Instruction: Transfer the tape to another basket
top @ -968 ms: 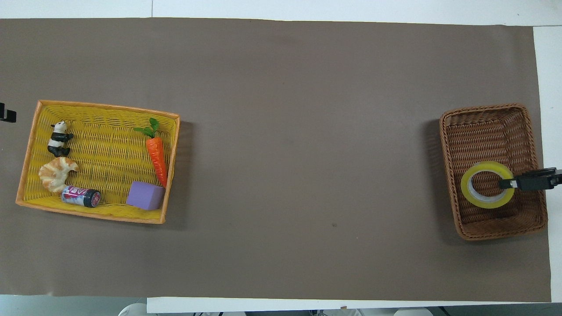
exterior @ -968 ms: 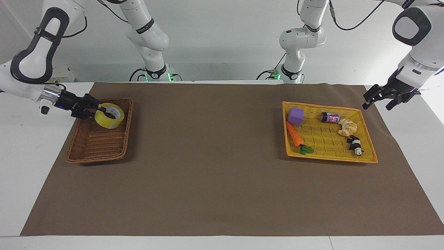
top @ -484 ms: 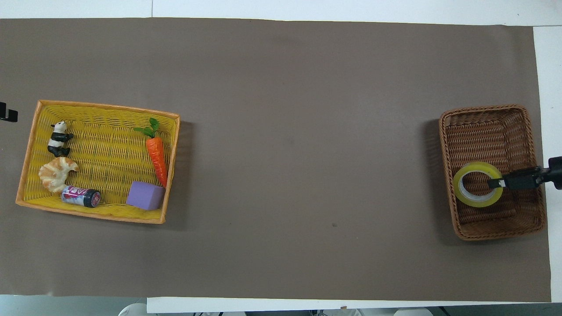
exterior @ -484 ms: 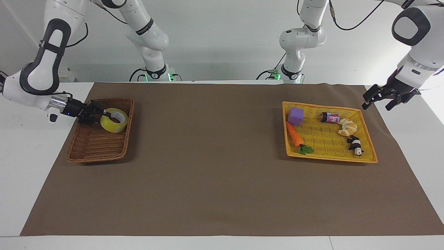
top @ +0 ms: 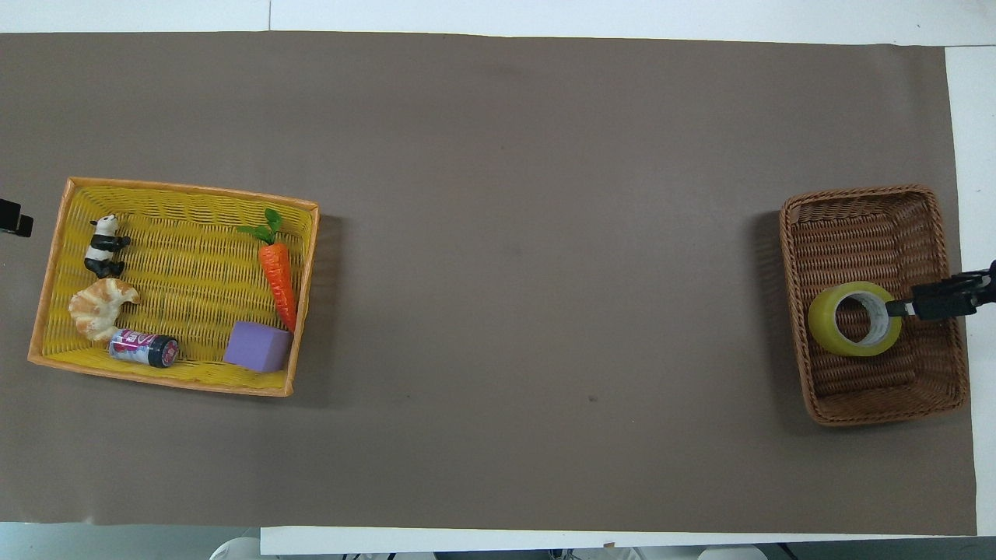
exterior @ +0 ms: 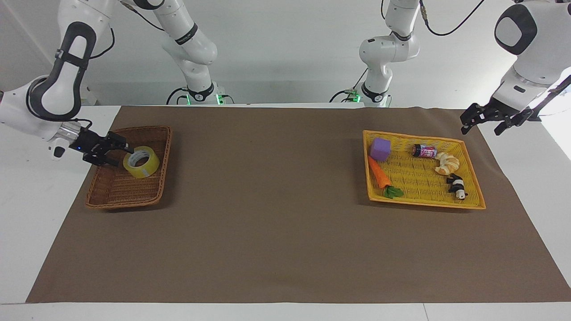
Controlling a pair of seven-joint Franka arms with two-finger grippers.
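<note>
I start nearest the robots. The left fingers (exterior: 468,121) hang spread apart, holding nothing, over the edge of the brown mat (exterior: 276,240) at the left arm's end of the bench (exterior: 26,214), just beside the yellow tray (exterior: 473,206). That arm is starting to move.

In the tray, the purple block (exterior: 380,149) and the can (exterior: 424,151) lie nearest the robots. Then come the croissant (exterior: 447,163) and the carrot (exterior: 379,174), and the panda (exterior: 457,186) lies farthest.

At the right arm's end, the tape (exterior: 141,162) sits inside the basket (exterior: 120,203), about midway along it and slightly tilted. The right fingers (exterior: 122,149) reach low over the basket's wall, with one tip at the roll's rim. I cannot tell whether they grip it or stand apart.
</note>
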